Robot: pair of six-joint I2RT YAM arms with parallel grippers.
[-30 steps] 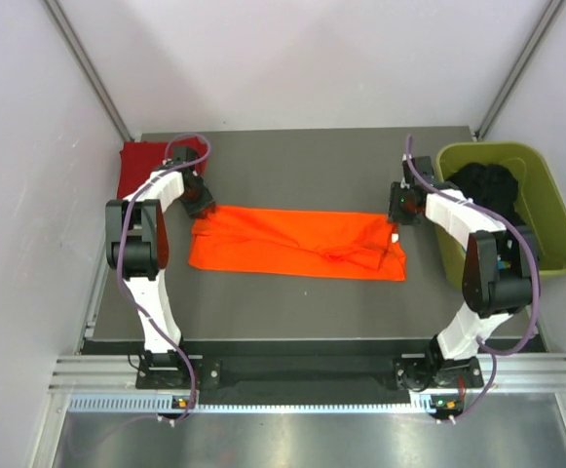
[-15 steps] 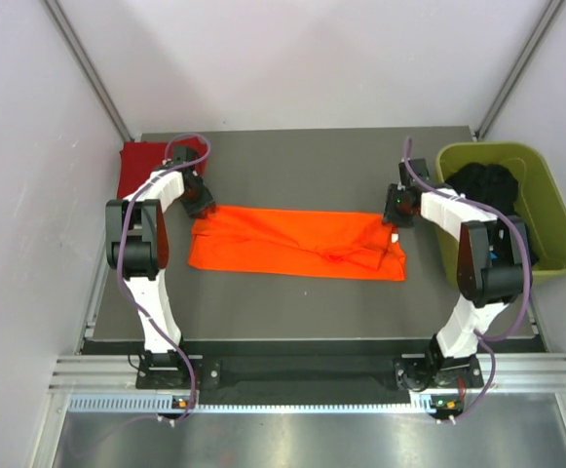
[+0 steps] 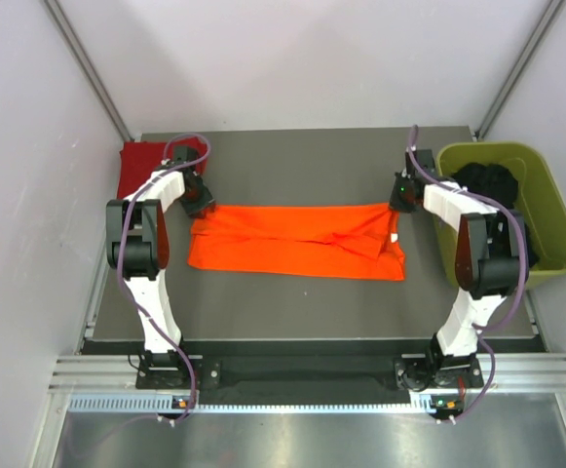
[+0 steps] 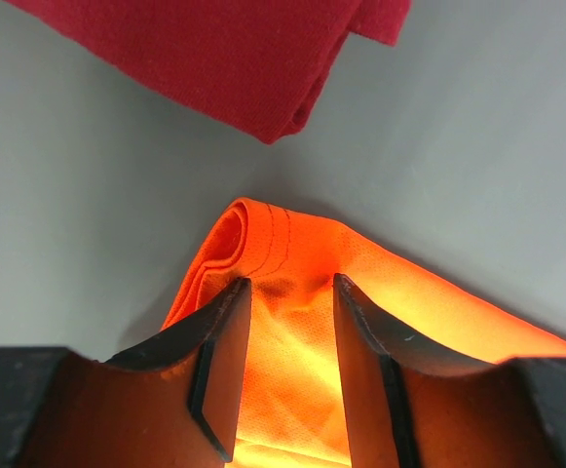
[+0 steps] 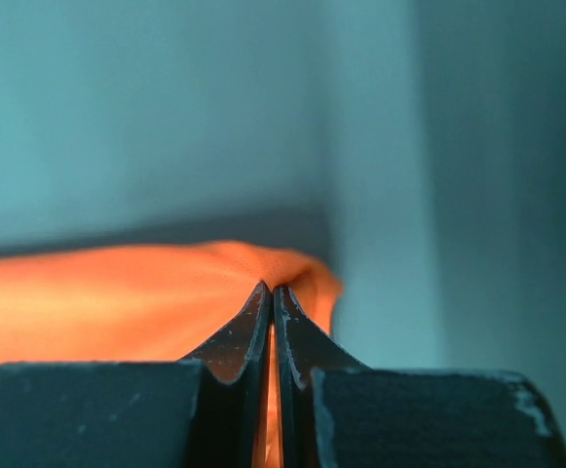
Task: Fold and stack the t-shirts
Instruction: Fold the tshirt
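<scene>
The bright orange t-shirt point(image 3: 297, 242) lies folded into a long band across the middle of the table. My left gripper point(image 3: 202, 202) is at its far left corner. In the left wrist view the left gripper point(image 4: 290, 283) has its jaws a little apart with nothing gripped between them and the orange shirt point(image 4: 292, 239) under the fingertips. My right gripper point(image 3: 399, 198) is shut on the far right corner. The right wrist view shows the right gripper point(image 5: 272, 286) pinching thin orange cloth point(image 5: 117, 292). The dark red t-shirt point(image 3: 138, 164) lies folded at the far left corner and also shows in the left wrist view point(image 4: 234, 49).
An olive-green tub point(image 3: 561, 219) stands at the right edge of the table with dark clothing point(image 3: 487, 185) inside. White walls close in on both sides and the back.
My right gripper moved toward the far side with the shirt's corner, drawing the far edge of the orange shirt straight and smoothing its right end. The left gripper stayed in place.
</scene>
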